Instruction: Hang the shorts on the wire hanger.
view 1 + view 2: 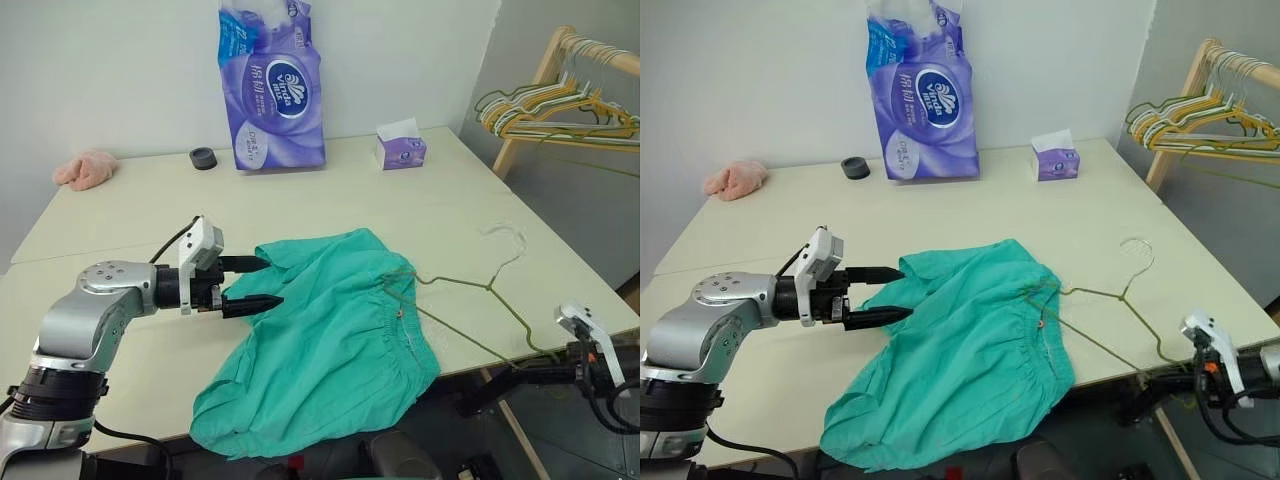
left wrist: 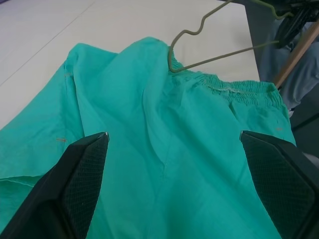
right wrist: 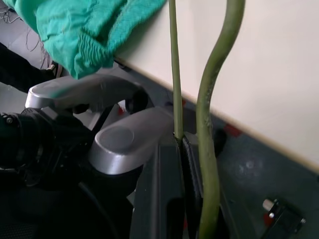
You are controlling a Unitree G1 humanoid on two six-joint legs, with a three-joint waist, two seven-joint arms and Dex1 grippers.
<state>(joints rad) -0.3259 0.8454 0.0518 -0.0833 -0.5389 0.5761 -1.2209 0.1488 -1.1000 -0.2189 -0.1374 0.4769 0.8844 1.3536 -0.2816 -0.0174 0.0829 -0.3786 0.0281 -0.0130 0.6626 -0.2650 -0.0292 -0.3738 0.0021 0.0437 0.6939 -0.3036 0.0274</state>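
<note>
The teal shorts (image 1: pixel 320 340) lie flat on the table (image 1: pixel 120 220), with one end hanging over the near edge. The wire hanger (image 1: pixel 470 310) lies beside them, and one of its shoulders lies on top of the waistband. Its hook points toward the far side of the table. Its long bar runs from the waistband out to the table's near right corner and sticks out past the edge.

The right gripper (image 3: pixel 180 149) is below that corner. It is shut tight on the thin wire of the hanger. The left gripper (image 1: pixel 262 283) is just beside the shorts' left edge, with its fingers spread wide and nothing between them.

What could go wrong? If the right gripper pulls the hanger away, the wire may slide off the waistband, because it only lies on top of the cloth. The shorts could also slip off the near edge, since part of them already hangs over it. The thin wire might also twist in the grip.
</note>
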